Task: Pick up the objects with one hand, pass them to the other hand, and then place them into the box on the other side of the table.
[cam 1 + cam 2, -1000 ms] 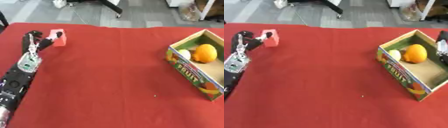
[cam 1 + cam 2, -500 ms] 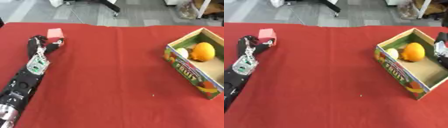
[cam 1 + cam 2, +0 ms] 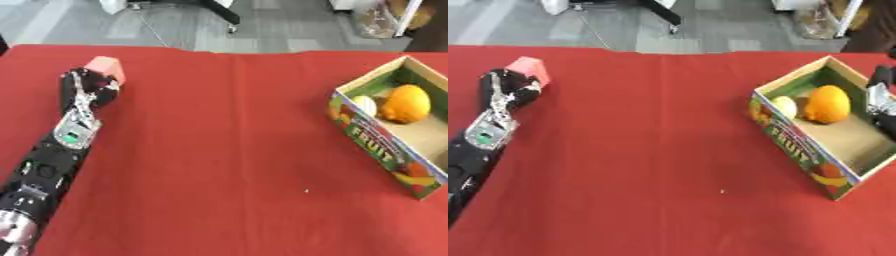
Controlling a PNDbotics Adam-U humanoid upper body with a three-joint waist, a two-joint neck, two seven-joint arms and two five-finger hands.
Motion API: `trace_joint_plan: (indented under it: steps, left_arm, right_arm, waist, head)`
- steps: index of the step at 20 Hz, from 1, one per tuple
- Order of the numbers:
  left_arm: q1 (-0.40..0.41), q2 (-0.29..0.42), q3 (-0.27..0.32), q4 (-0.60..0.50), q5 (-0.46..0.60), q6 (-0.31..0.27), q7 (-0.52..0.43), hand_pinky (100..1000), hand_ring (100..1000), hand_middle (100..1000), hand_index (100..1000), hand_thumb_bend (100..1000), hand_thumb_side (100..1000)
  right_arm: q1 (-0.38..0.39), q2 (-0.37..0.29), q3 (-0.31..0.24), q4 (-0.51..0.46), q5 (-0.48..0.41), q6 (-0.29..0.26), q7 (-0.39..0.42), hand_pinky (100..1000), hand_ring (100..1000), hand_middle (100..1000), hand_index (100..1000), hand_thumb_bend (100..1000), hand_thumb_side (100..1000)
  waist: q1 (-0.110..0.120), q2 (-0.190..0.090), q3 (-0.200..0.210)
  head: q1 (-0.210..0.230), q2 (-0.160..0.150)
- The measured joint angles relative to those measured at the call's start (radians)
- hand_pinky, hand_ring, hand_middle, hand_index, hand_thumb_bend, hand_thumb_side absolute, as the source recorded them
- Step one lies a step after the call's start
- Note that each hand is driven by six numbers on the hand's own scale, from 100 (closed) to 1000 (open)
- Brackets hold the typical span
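1. Pink block [image 3: 106, 68] sits in the upper left of the frame, on the red cloth [image 3: 219, 150] near its far edge, with the left hand [image 3: 85, 92] reaching up to it from the lower left

2. Fingers of the left hand are curled against the near side of the block and seem to pinch it from below and to the side; whether the thumb has closed on the other face is hard to tell, so I judge this a grasp just forming or just made, not a settled one

3. Block lies straight beyond the fingertips, along the line of the forearm, toward the upper edge of the frame; it looks roughly cubic, with no clear long axis, and one corner points up and away

4. Box [image 3: 798, 142] stands at the right of the frame, well apart from the block, holding an orange [image 3: 828, 104] and a paler round thing [image 3: 785, 106] beside it

5. Right hand [image 3: 880, 100] shows only at the right edge of the right eye view, just beyond the box's far wall; I cannot tell whether its fingers are bent or straight

6. Left hand is by far the nearer to the block, so the handover will likely happen toward the middle of the cloth, between the two hands
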Motion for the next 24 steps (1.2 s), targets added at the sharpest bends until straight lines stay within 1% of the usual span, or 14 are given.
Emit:
trace_joint_plan:
  steps: [2,5,8,11,14,17,19,21,22,23,24]
  left_arm:
    - [0.018,0.025,-0.008,-0.054,0.037,-0.022,-0.026,671,455,358,439,137,100]
    - [0.051,0.067,-0.022,-0.153,0.104,-0.037,-0.065,670,454,356,437,135,100]
    - [0.087,0.113,-0.043,-0.275,0.169,-0.040,-0.111,671,451,354,436,135,100]
    - [0.128,0.161,-0.072,-0.421,0.228,-0.037,-0.170,672,451,353,437,138,100]
    - [0.164,0.206,-0.107,-0.567,0.282,-0.033,-0.244,674,454,355,439,146,100]
    - [0.192,0.243,-0.137,-0.694,0.318,-0.023,-0.324,676,456,356,441,159,100]
    - [0.208,0.256,-0.148,-0.759,0.324,-0.015,-0.367,677,460,360,445,178,100]
    - [0.222,0.263,-0.155,-0.802,0.321,-0.004,-0.397,679,467,368,453,200,100]
    - [0.228,0.264,-0.157,-0.813,0.313,0.003,-0.409,696,501,410,494,306,137]
    - [0.234,0.265,-0.157,-0.815,0.296,0.015,-0.421,712,539,456,540,453,255]
    - [0.235,0.266,-0.157,-0.812,0.271,0.031,-0.433,717,555,471,558,525,306]
  right_arm:
    - [0.000,0.000,0.002,0.000,0.000,-0.001,0.002,634,623,491,697,125,329]
    - [0.000,0.000,0.005,0.000,-0.001,-0.004,0.005,634,622,491,697,123,328]
    - [0.000,0.000,0.015,0.000,-0.006,-0.010,0.013,635,621,490,696,125,328]
    - [-0.006,-0.001,0.034,0.000,-0.009,-0.024,0.030,636,621,490,696,129,328]
    - [-0.022,-0.002,0.067,-0.007,-0.017,-0.046,0.066,637,620,489,697,134,330]
    - [-0.038,-0.004,0.105,-0.010,-0.028,-0.076,0.118,638,620,489,698,135,331]
    - [-0.048,-0.004,0.127,-0.012,-0.036,-0.094,0.152,639,619,489,698,133,334]
    - [-0.053,-0.004,0.143,-0.012,-0.042,-0.109,0.181,639,619,488,698,133,334]
    - [-0.054,-0.004,0.149,-0.012,-0.045,-0.114,0.192,639,619,488,697,135,336]
    - [-0.054,-0.004,0.154,-0.011,-0.047,-0.119,0.203,639,619,488,698,135,336]
    - [-0.054,-0.004,0.157,-0.011,-0.049,-0.122,0.211,639,620,487,698,134,337]
  waist:
    - [0.000,0.000,0.005]
    - [0.000,0.000,0.012]
    - [0.000,-0.001,0.019]
    - [0.000,-0.001,0.027]
    - [0.000,-0.003,0.035]
    - [0.001,-0.011,0.044]
    - [0.003,-0.018,0.048]
    - [0.003,-0.020,0.049]
    - [0.003,-0.021,0.050]
    - [0.003,-0.024,0.051]
    - [0.003,-0.028,0.051]
  head:
    - [-0.003,0.000]
    - [-0.009,0.000]
    - [-0.015,0.001]
    - [-0.022,0.001]
    - [-0.028,0.001]
    - [-0.035,0.002]
    - [-0.036,0.006]
    - [-0.039,0.009]
    - [-0.040,0.010]
    - [-0.041,0.010]
    - [-0.041,0.010]
